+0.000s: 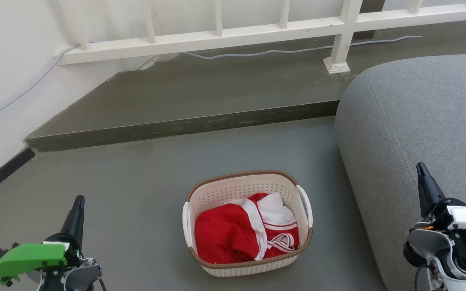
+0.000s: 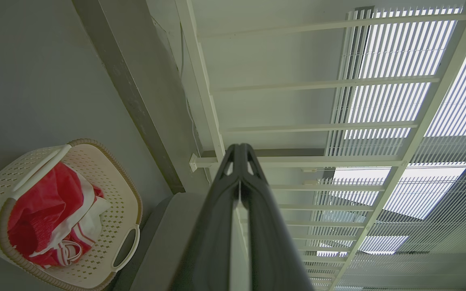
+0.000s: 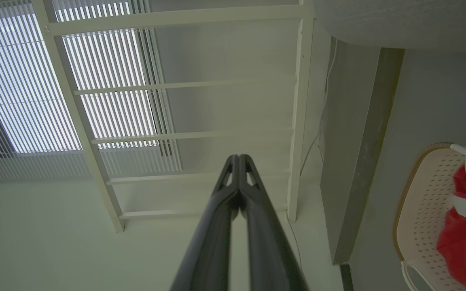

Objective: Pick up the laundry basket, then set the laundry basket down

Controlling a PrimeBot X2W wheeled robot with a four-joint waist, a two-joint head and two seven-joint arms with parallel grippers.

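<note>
The laundry basket is seen standing upright on the grey floor in the head view, low in the middle of the picture, between the two grippers and well apart from both. A red and white garment is bundled inside it, below the brown rim. One white loop handle is turned toward the robot's left and the other toward its right, where a grey upholstered seat lies just beside the basket. The left gripper is held above the floor at the lower left, and in its wrist view the two dark fingers are pressed together at the tips with nothing between them. The right gripper is held in front of the grey seat at the lower right, its fingers likewise closed tip to tip and empty. Behind the basket a raised concrete step is crossed by a white railing, with a pale cable lying along the step.
</note>
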